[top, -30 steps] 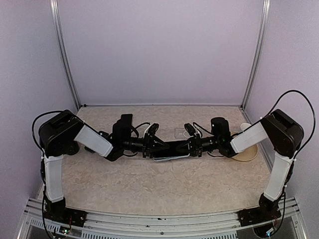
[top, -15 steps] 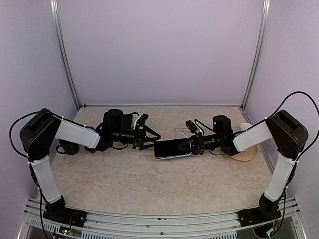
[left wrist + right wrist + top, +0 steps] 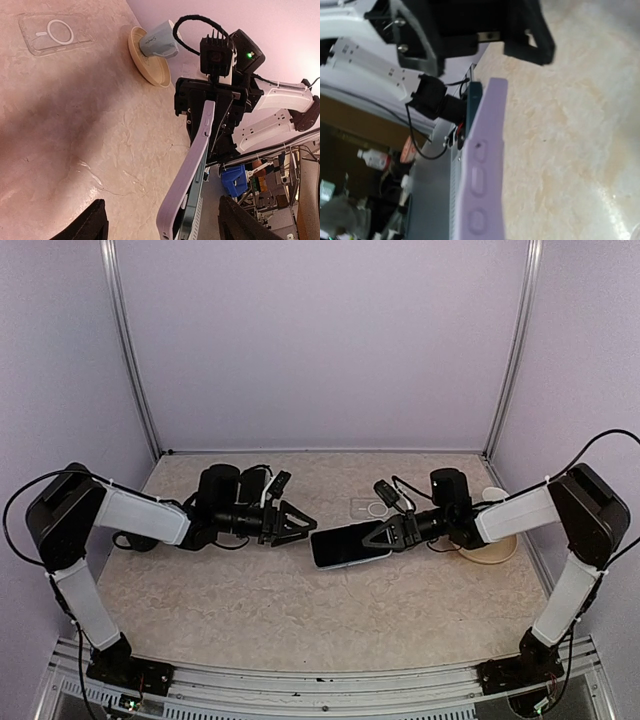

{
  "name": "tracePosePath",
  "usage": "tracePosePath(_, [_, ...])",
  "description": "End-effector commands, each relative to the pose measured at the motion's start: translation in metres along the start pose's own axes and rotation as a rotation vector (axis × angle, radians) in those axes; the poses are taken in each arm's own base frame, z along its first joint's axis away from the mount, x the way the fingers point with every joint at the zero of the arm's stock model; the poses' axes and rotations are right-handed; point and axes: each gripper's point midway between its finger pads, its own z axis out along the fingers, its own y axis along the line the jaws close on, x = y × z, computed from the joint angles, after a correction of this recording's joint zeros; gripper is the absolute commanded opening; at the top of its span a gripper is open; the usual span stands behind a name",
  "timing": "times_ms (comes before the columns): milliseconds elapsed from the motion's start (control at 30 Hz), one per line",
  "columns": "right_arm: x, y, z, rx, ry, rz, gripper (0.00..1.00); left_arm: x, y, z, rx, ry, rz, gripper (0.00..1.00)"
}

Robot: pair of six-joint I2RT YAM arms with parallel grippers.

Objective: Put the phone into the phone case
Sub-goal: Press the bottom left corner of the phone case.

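The phone sits in a lilac case [image 3: 338, 545], held level above the table's middle. My right gripper [image 3: 378, 534] is shut on its right end. My left gripper [image 3: 298, 523] is open and empty, a short gap left of the phone's free end. In the left wrist view the lilac case [image 3: 192, 170] runs edge-on between my open fingers [image 3: 95, 220], and the phone's dark edge stands slightly off the case at the near corner. The right wrist view shows the case's button side [image 3: 482, 175]. A clear case [image 3: 372, 507] lies flat on the table behind.
A beige plate [image 3: 500, 550] with a pale cup [image 3: 492, 497] on it sits at the right, beside my right arm. The plate [image 3: 142, 70], the cup [image 3: 159, 42] and the clear case [image 3: 55, 34] also show in the left wrist view. Walls enclose the table.
My left gripper let go of the phone's left end, opened and drew back to the left. My right gripper kept hold of the phone and shifted slightly right.
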Motion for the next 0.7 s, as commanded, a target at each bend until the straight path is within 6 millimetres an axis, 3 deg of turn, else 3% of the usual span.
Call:
tracePosePath(0, [0.002, 0.025, -0.006, -0.064, 0.036, -0.163, 0.01, 0.005, -0.030, 0.004, 0.060, 0.009, 0.126, 0.74])
tracePosePath(367, [0.013, 0.048, -0.004, -0.068, 0.075, -0.339, 0.02, 0.031, -0.069, 0.017, 0.216, 0.097, 0.206, 0.70])
tracePosePath(500, [0.014, 0.052, -0.003, -0.059, 0.076, -0.372, 0.02, 0.040, -0.076, 0.019, 0.249, 0.129, 0.210, 0.65])
tracePosePath(667, [0.014, 0.045, -0.001, -0.022, 0.080, -0.368, 0.02, 0.045, -0.083, 0.017, 0.281, 0.138, 0.217, 0.50])
